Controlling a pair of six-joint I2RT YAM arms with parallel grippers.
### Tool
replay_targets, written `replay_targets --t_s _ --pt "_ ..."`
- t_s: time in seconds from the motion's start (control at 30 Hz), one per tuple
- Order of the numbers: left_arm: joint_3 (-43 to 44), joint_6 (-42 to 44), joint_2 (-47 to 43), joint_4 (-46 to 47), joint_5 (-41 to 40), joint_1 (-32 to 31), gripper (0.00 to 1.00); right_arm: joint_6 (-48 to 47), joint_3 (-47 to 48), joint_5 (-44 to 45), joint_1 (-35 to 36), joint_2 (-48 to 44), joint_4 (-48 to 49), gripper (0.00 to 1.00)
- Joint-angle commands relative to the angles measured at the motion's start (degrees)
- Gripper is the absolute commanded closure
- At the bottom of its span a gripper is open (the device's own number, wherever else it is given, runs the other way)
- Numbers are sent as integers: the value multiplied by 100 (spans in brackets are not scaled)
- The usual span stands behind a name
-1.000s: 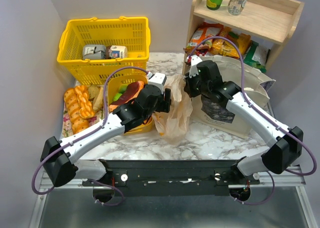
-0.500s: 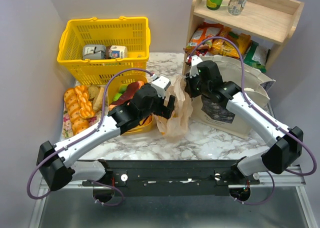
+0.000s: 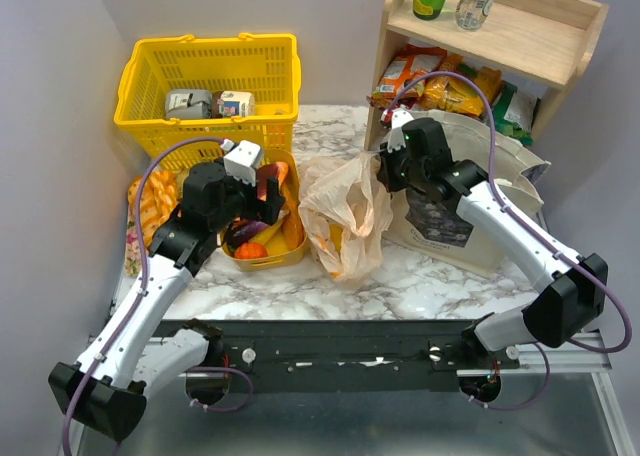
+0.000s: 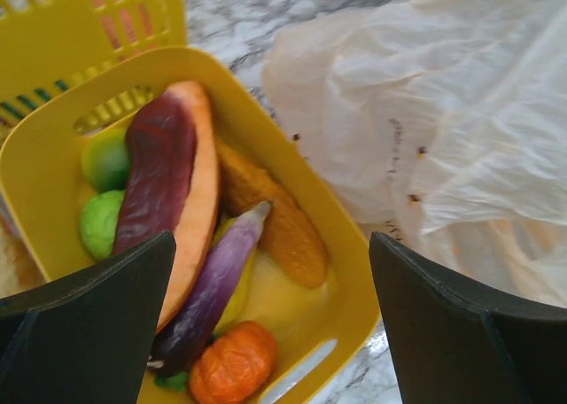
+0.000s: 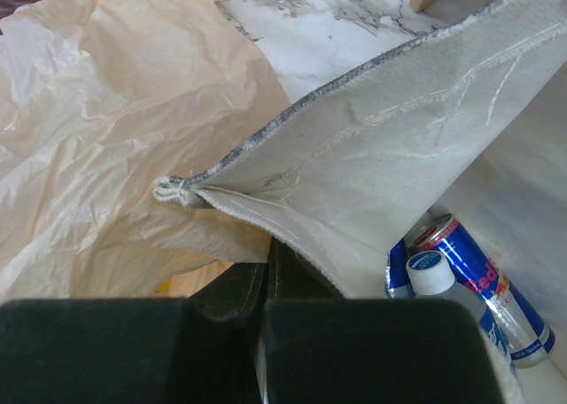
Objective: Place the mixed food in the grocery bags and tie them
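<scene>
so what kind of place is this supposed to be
Probably a mock grocery shop on a tabletop: a yellow shopping basket, a wooden shelf stocked with snack packets, and a canvas tote.

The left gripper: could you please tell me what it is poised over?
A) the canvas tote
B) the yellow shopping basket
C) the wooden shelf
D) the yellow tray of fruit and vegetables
D: in the left wrist view the left gripper, wide open, frames the yellow tray, with the purple eggplant lying in it.

Mock shop, shopping basket (image 3: pixel 140 96), snack shelf (image 3: pixel 505 28)
</scene>
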Motion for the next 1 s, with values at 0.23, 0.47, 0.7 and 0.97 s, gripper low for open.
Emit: replay_targets --t_s 0.23,0.47,0.7,0.97 --pt "121 104 1690 -1066 -387 557 26 -108 -191 -322 -66 -122 99 93" --pt "217 -142 1980 -1547 -553 478 38 -143 -244 -427 -75 -96 179 93" --pt "199 -801 2183 -2164 -1414 -426 39 -170 -262 -515 -84 -43 240 93" --pt "146 -627 2420 -1963 -2099 -445 32 -179 -306 -621 -84 -78 275 93"
